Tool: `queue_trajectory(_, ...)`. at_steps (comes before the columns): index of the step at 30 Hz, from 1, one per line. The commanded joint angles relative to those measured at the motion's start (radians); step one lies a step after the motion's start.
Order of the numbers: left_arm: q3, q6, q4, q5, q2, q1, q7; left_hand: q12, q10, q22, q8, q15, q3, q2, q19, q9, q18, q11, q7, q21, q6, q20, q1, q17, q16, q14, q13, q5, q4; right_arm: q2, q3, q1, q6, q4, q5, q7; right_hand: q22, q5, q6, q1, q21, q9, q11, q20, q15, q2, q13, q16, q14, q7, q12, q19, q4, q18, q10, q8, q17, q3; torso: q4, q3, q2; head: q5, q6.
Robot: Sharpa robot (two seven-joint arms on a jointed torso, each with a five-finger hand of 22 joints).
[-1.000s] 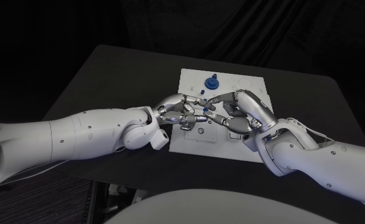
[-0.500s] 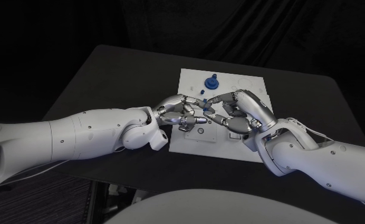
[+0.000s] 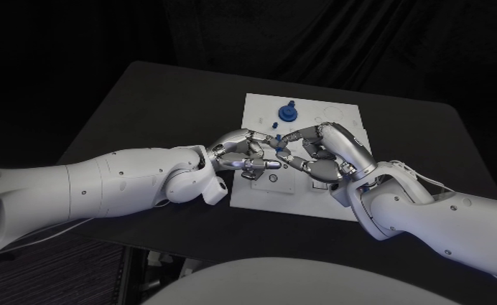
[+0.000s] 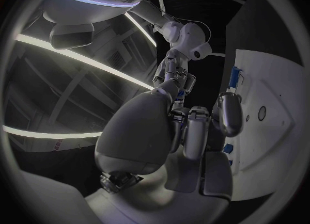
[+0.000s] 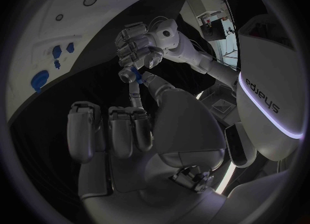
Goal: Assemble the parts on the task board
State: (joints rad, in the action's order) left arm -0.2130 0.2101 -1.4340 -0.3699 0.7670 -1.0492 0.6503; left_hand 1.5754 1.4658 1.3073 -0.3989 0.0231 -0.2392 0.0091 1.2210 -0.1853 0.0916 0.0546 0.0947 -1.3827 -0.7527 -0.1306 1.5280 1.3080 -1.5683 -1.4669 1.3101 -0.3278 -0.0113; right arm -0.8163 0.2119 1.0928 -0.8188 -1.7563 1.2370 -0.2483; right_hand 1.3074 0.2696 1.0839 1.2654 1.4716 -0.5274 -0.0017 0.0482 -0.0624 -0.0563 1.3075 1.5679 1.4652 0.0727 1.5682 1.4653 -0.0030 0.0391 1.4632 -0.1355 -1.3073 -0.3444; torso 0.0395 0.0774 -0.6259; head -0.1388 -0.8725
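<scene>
Head view, board: I've got the white task board point(image 3: 332, 120) lying flat in the middle of the black worktop point(image 3: 145, 104).
Head view, standing part: a round blue part point(image 3: 287, 112) stands up at the far end of the board, well apart from both hands.
Head view, left robot hand: my left robot hand point(image 3: 243, 153) is in over the board's near-left side, fingers curled, tips pointing toward the other hand.
Head view, right robot hand: my right robot hand point(image 3: 324, 153) faces it from the right over the board, fingers bent in.
Head view, small part: a small blue part point(image 3: 278, 141) sits right where the fingertips of the two hands meet, above the board; I cannot tell from here which hand carries it.
Left wrist view: the left robot hand point(image 4: 194, 131) shows fingers curled in; a blue part point(image 4: 234, 77) lies on the board point(image 4: 271, 131) past the fingers, and a bit of blue point(image 4: 180, 94) shows at the right robot hand's point(image 4: 173, 79) fingertips.
Right wrist view: the right robot hand point(image 5: 129, 126) reaches a finger out to the left robot hand point(image 5: 139, 46), and the small blue part point(image 5: 132, 72) is pinched at the contact, both hands touching it.
Right wrist view, board: further blue parts point(image 5: 40, 79) rest on the board point(image 5: 84, 22).
</scene>
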Motion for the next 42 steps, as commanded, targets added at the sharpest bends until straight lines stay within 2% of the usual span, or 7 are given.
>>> queue_trajectory(1,0.001,0.031,-0.001,-0.001,0.001,0.002,0.007,-0.005,0.105,0.121,-0.009,-0.008,0.0,0.002,0.005,-0.003,-0.017,-0.007,0.006,-0.003,-0.007,0.002,-0.013,0.263,-0.002,-0.104,0.261,-0.003,-0.005,-0.002,0.0,-0.002,0.004,-0.002,-0.005,0.021,0.229,0.003,0.006,0.005,-0.005,-0.002,0.007,0.007,0.007,0.004,0.263,0.003,0.106,0.0,0.003,0.055,0.0,-0.013,0.108,-0.004,-0.263,-0.005,0.0,0.0002,0.0,0.0,0.0)
queue_trajectory(18,0.001,0.033,0.001,-0.001,0.005,0.002,-0.012,-0.005,0.105,0.124,-0.055,-0.005,0.004,0.009,0.002,-0.045,-0.017,-0.001,0.026,-0.001,-0.013,0.0,-0.024,0.263,-0.002,-0.104,0.261,0.001,-0.014,-0.005,0.0,-0.002,0.015,-0.005,-0.052,0.011,0.229,0.003,0.006,0.007,-0.005,-0.002,0.007,0.007,0.007,0.005,0.263,0.003,0.106,0.0,0.003,0.054,-0.001,-0.013,0.108,-0.003,-0.263,-0.006,0.0,0.0003,0.0,-0.004,0.0)
queue_trajectory(31,0.001,0.032,0.003,-0.001,0.01,0.002,-0.019,-0.005,0.105,0.126,-0.085,-0.001,0.008,0.013,0.0,-0.076,-0.017,0.003,0.031,0.001,-0.003,-0.003,-0.029,0.263,-0.002,-0.104,0.261,0.002,-0.022,-0.012,0.0,-0.002,0.021,-0.01,-0.054,0.011,0.229,0.003,0.005,0.009,-0.007,-0.002,0.007,0.007,0.007,0.005,0.263,0.003,0.106,0.0,0.003,0.054,-0.002,-0.013,0.108,-0.003,-0.263,-0.006,0.0002,-0.0001,0.0,-0.007,0.0)
queue_trajectory(37,0.001,0.031,0.004,-0.001,0.012,0.002,-0.022,-0.005,0.105,0.125,-0.092,0.001,0.01,0.016,-0.004,-0.088,-0.016,0.005,0.034,0.004,0.015,-0.005,-0.034,0.263,-0.002,-0.104,0.261,0.004,-0.024,-0.013,0.0,-0.002,0.024,-0.011,-0.054,0.01,0.229,0.003,0.005,0.009,-0.007,-0.002,0.007,0.007,0.007,0.005,0.263,0.003,0.106,0.0,0.003,0.054,-0.002,-0.013,0.108,-0.003,-0.263,-0.006,-0.0003,0.0,0.0,-0.007,0.0)
queue_trajectory(42,0.001,0.027,0.006,-0.001,0.012,0.002,-0.025,-0.005,0.105,0.125,-0.086,0.004,0.01,0.023,-0.008,-0.099,-0.015,0.009,0.039,0.008,0.052,-0.008,-0.043,0.263,-0.002,-0.104,0.261,0.014,-0.022,-0.014,0.0,-0.002,0.026,-0.012,-0.054,0.009,0.229,0.003,0.005,0.009,-0.007,-0.002,0.007,0.007,0.007,0.005,0.263,0.003,0.106,0.0,0.003,0.054,-0.002,-0.013,0.108,-0.003,-0.263,-0.006,-0.0001,-0.0001,-0.001,-0.007,0.0)
